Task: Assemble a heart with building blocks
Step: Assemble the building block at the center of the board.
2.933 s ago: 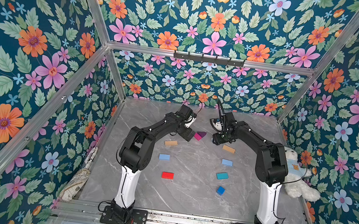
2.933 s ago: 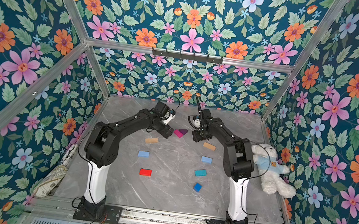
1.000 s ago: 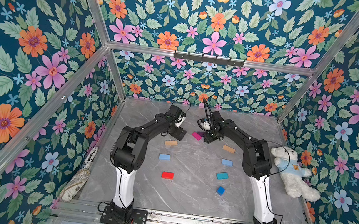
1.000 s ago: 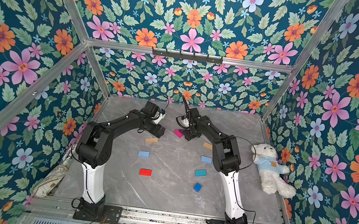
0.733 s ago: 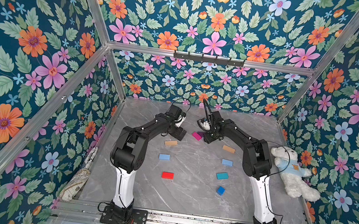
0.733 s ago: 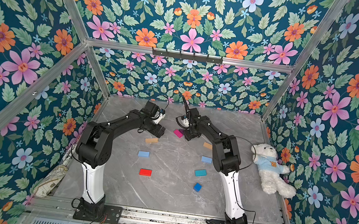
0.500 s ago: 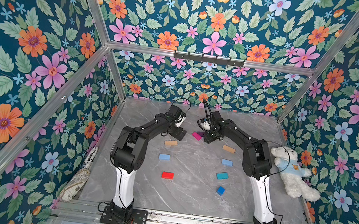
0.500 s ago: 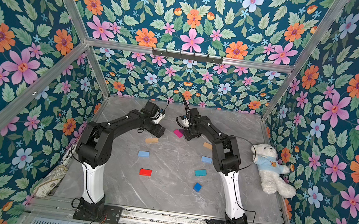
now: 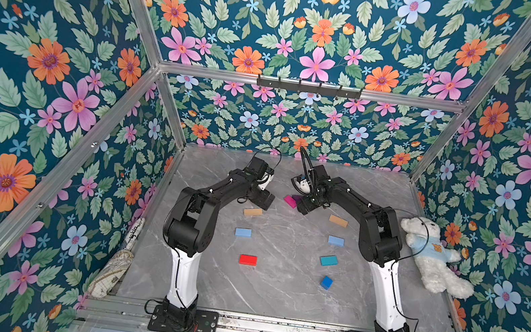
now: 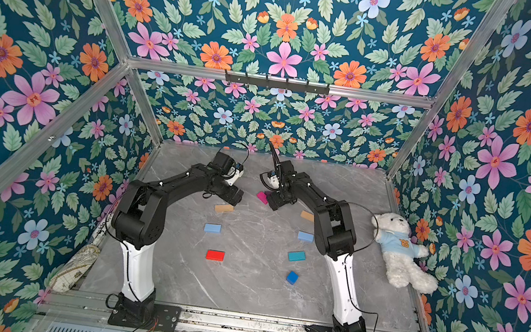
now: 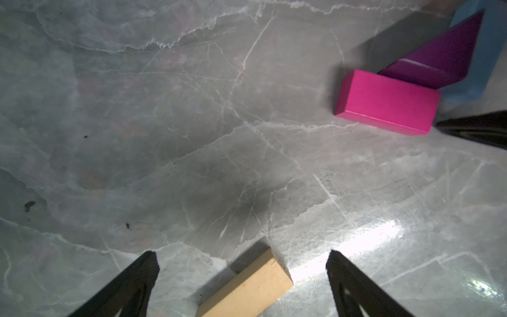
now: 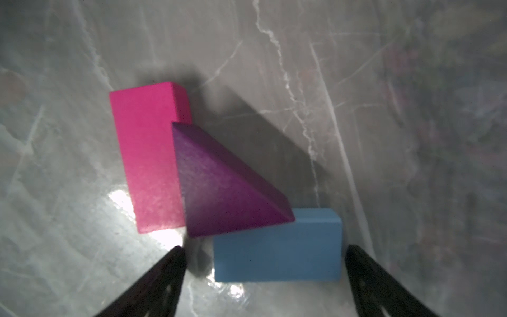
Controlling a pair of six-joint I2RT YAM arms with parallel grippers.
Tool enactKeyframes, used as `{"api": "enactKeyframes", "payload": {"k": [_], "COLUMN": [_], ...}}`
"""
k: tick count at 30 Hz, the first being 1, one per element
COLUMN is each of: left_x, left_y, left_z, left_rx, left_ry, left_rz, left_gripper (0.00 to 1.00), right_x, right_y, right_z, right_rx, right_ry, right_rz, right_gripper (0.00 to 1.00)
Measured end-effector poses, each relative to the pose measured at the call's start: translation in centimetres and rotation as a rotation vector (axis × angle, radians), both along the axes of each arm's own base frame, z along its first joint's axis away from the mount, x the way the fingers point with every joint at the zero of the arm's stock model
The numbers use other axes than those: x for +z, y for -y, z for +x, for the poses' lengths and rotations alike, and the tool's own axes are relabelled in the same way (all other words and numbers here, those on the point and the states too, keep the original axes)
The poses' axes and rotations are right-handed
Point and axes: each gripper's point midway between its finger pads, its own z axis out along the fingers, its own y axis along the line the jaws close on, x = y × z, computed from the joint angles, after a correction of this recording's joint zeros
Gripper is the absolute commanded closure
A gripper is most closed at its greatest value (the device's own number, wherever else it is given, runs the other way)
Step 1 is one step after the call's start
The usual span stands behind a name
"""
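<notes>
Heart (image 10: pixel 262 197) incomplete: magenta block (image 12: pixel 148 162), purple triangle (image 12: pixel 219 192) and light blue block (image 12: pixel 277 247) touch one another at the far middle of the table (image 9: pixel 274 291) (whether the triangle lies flat cannot be told). Right gripper (image 12: pixel 264 248) straddles the light blue block, jaws spread. Left gripper (image 11: pixel 242 255) is spread over a tan block (image 11: pixel 247 288), not gripping. Other building blocks (image 9: pixel 247 259) lie scattered, well apart.
</notes>
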Motion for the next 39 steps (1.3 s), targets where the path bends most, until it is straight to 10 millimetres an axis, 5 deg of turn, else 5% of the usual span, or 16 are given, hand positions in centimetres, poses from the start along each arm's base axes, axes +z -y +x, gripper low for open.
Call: {"api": "enactKeyframes", "payload": {"k": [9,15,19,26,32,39], "left_x": [0.6,1.4,1.3,-1.6,-2.1,-1.6], "left_y": [-0.2,-0.7,-1.8,-2.4,-1.8,-2.3], "left_z": [-0.4,-0.7,-1.1,-2.9,-5.8,-4.8], "left_rx": [0.001,0.008,0.025,0.165,0.265,0.305], "left_ry": [0.008,0.025,0.009,-0.146,-0.217,-0.198], "left_rz": [-0.003,0.012,0.041,0.069,0.036,0.068], "left_gripper": [0.01,0.01,0.00,0.00,0.00,0.01], "right_x": [0.9,6.0,8.0,6.9,4.3,3.8], "right_y": [0.7,1.5,4.7,11.3,12.7,14.3], "right_z": [-1.5,-2.3,-2.5,-3.9,-8.3,-7.3], "right_rx": [-0.005,-0.002,-0.051,-0.285,-0.324,-0.322], "right_ry": [-0.039,0.019,0.058,0.012,-0.050,0.025], "right_rz": [-0.019,0.023,0.014,-0.015,-0.028,-0.093], "right_gripper": [0.01,0.01,0.01,0.01,0.03,0.05]}}
